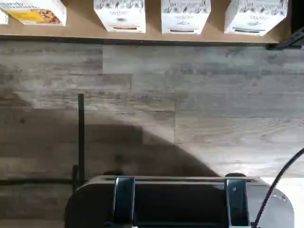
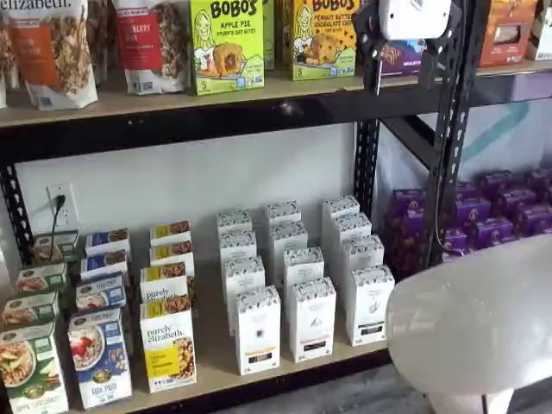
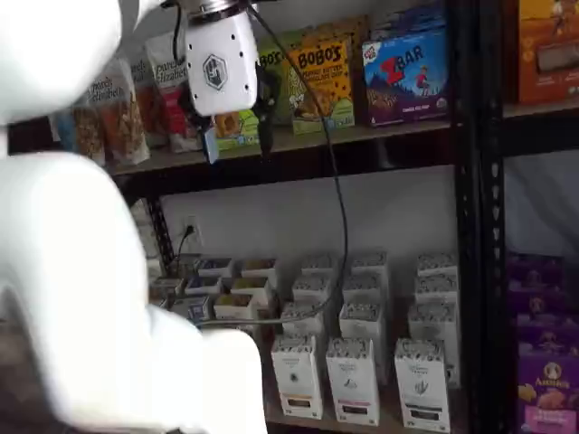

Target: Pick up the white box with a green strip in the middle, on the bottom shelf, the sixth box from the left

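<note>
The white box [image 2: 371, 306] stands at the front of the rightmost white column on the bottom shelf [image 2: 211, 362]; it also shows in the other shelf view [image 3: 422, 384] and in the wrist view [image 1: 256, 16]. It is a tall carton with a dark speckled top band and a small black label low on its front. My gripper [image 3: 233, 134] hangs high in front of the upper shelf, far above the box, and shows in both shelf views [image 2: 403, 60]. Its two black fingers [image 3: 265, 122] stand apart with nothing between them.
Like white boxes [image 2: 310, 319] stand beside and behind the target, with a yellow-panel box [image 2: 168, 345] further left. A black upright [image 2: 448, 129] rises right of it, and purple boxes [image 2: 492, 216] beyond. The arm's white body [image 2: 474, 319] bulks in the foreground. A cable [image 3: 339, 208] hangs down.
</note>
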Robot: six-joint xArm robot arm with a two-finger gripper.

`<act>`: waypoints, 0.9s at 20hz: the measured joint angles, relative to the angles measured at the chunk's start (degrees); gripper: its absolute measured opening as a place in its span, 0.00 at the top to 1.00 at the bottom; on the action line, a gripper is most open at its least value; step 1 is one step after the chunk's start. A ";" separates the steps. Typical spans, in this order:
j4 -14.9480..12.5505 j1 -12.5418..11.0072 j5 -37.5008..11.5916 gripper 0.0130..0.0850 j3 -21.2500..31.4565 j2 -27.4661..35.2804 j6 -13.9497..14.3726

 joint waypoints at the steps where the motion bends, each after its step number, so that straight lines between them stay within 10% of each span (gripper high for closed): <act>1: 0.76 -0.54 -1.11 0.00 0.66 -0.66 -0.37; 18: -2.52 -0.86 -14.11 0.00 11.04 -1.66 -1.22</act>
